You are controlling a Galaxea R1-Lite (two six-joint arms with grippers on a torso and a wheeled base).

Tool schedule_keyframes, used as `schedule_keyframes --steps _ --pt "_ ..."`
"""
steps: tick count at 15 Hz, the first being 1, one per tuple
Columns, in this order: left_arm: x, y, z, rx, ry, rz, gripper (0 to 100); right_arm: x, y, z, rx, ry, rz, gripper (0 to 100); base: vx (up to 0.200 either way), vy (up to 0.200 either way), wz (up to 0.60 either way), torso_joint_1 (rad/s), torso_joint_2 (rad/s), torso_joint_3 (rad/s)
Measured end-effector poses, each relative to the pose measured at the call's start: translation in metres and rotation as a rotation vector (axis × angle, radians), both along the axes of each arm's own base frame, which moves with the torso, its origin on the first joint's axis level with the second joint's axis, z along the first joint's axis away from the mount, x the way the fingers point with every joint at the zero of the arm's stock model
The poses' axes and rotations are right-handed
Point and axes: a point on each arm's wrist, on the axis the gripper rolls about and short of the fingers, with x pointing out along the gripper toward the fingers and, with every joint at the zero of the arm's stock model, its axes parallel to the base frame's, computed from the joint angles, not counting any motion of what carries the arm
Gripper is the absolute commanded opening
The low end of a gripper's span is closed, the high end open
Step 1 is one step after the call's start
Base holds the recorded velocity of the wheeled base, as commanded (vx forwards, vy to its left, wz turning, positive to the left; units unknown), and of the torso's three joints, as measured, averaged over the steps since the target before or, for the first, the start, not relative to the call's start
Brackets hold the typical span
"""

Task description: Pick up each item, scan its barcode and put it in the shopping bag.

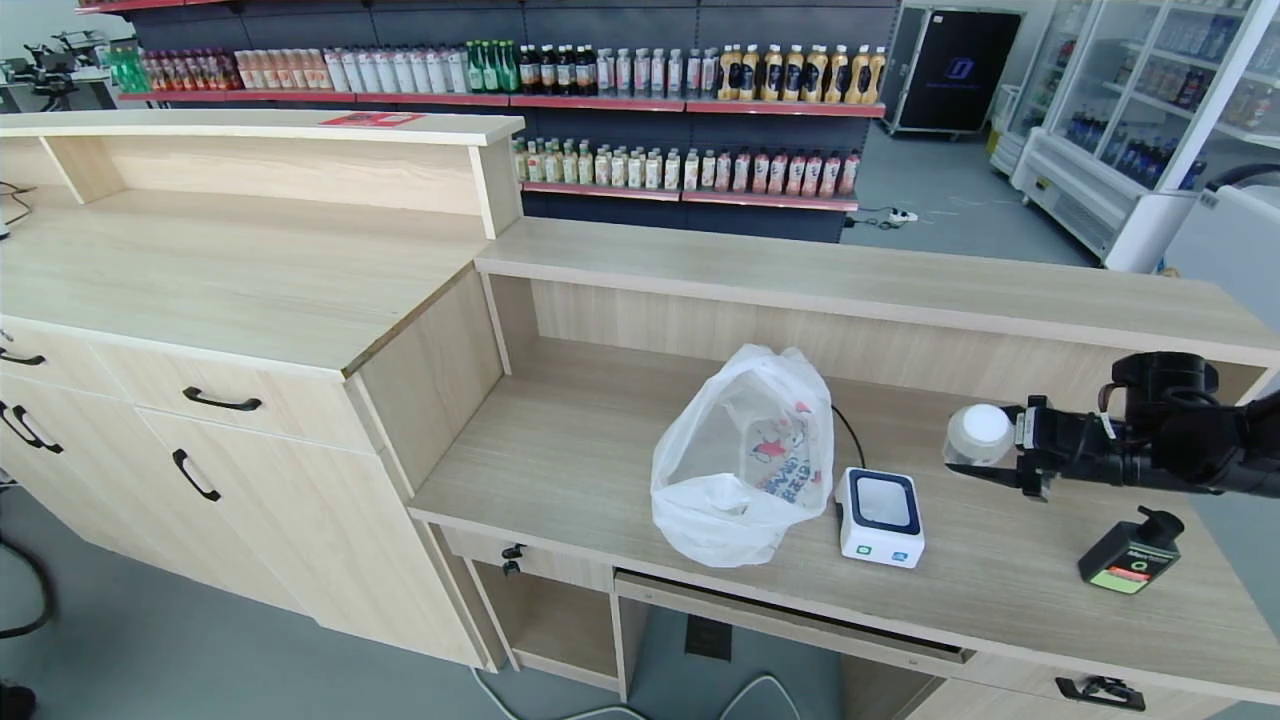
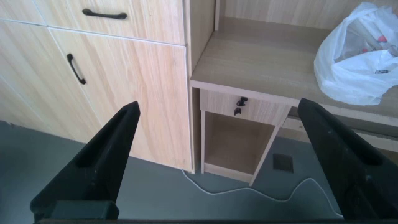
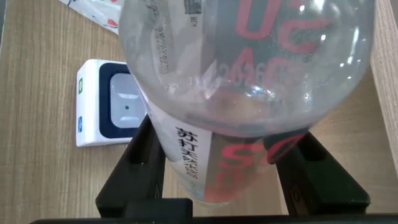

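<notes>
My right gripper (image 1: 992,448) is shut on a clear plastic bottle (image 1: 980,430) with a white cap and red print, held above the counter to the right of the scanner (image 1: 880,515). In the right wrist view the bottle (image 3: 249,81) sits between the black fingers (image 3: 146,155), with the white scanner (image 3: 109,102) on the wood below it. A white plastic shopping bag (image 1: 745,455) stands open-mouthed on the counter just left of the scanner. My left gripper (image 2: 219,109) hangs open and holds nothing, low in front of the cabinets, with the bag (image 2: 357,56) far off.
A black pump bottle with a green and red label (image 1: 1130,558) stands near the counter's right front edge. A raised back ledge (image 1: 850,275) runs behind the counter (image 1: 560,450). A taller cabinet block (image 1: 250,300) rises at the left.
</notes>
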Motion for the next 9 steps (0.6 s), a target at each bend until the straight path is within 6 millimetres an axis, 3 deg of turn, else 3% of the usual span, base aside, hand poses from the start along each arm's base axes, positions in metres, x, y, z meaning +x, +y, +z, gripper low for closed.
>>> schedule_keyframes --steps 9 --pt "0.0 0.0 0.0 0.0 0.0 0.0 100 0.019 0.019 -0.01 0.006 0.005 0.061 0 0.0 0.0 0.0 0.0 0.0 0.0"
